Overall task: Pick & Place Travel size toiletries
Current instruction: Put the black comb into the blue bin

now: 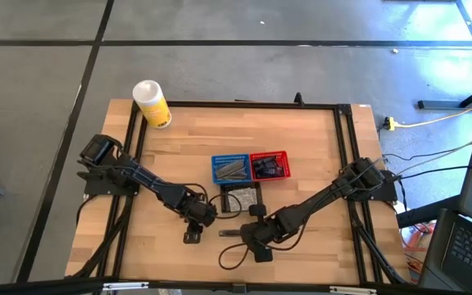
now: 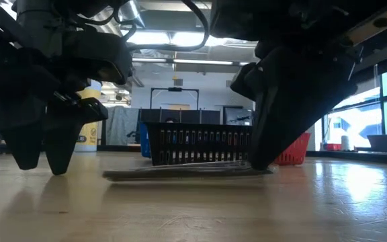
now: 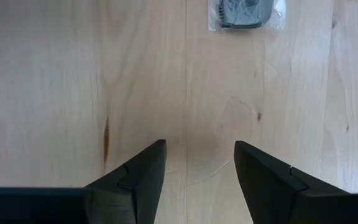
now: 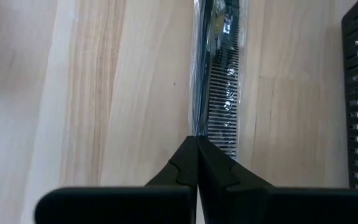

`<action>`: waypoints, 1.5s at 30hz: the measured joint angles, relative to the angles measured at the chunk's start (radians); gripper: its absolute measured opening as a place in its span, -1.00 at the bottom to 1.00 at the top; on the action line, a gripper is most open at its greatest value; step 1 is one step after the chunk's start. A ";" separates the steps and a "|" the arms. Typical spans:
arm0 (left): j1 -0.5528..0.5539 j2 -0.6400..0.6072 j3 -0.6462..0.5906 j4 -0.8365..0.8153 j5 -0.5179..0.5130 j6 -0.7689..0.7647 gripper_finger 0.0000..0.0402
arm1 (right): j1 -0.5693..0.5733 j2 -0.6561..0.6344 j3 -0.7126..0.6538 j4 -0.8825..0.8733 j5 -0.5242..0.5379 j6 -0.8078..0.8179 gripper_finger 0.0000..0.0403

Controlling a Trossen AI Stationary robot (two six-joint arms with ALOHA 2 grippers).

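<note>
Pale wood fills the table [image 1: 318,164], and low on it the right gripper [image 4: 197,142] has its 2 fingers pressed fully together at the end of a clear packet holding a black comb [image 4: 219,68]. The right wrist view shows the fingertips meeting right at the packet's edge, the comb's teeth running away from them; the plastic is pinched between the tips. In the low view the packet [image 2: 187,173] is held just off the wood with its end in the right gripper's dark tip.

The left gripper [image 3: 197,165] hangs just above bare wood with its jaws well apart and nothing between them. Ahead of it, well clear of its fingers, is the free end of the same comb packet.

The high view alone gives the layout: a blue basket [image 1: 230,169] and a red basket [image 1: 270,165] side by side at the table's middle, a black basket [image 1: 241,198] just in front of them, and a white-and-yellow canister [image 1: 152,103] at the far left corner. The low view shows the black basket's mesh wall [image 2: 200,144] right behind the comb packet.
</note>
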 joint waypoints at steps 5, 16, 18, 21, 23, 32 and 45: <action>-0.008 0.000 0.000 0.003 -0.019 -0.007 -0.06 | 0.000 0.000 0.001 -0.001 0.000 0.000 -1.00; -0.019 0.006 -0.001 0.098 -0.032 -0.022 -0.07 | -0.002 -0.002 0.003 0.002 0.007 -0.004 -1.00; -0.022 0.013 -0.001 0.131 -0.031 -0.025 -0.06 | -0.005 -0.002 0.003 0.002 0.007 -0.004 -1.00; -0.026 0.031 -0.001 0.167 -0.020 -0.021 -0.06 | -0.008 -0.002 0.003 0.003 0.006 0.000 -1.00; -0.033 0.037 0.001 0.171 -0.013 -0.008 -0.07 | -0.008 -0.002 0.003 0.005 0.004 0.000 -1.00; -0.059 0.040 0.003 0.172 -0.032 -0.010 0.18 | -0.009 -0.002 0.004 0.005 0.003 0.000 -1.00; -0.180 0.045 0.004 0.191 -0.328 -0.064 0.24 | -0.009 -0.003 0.004 0.009 -0.008 0.008 -1.00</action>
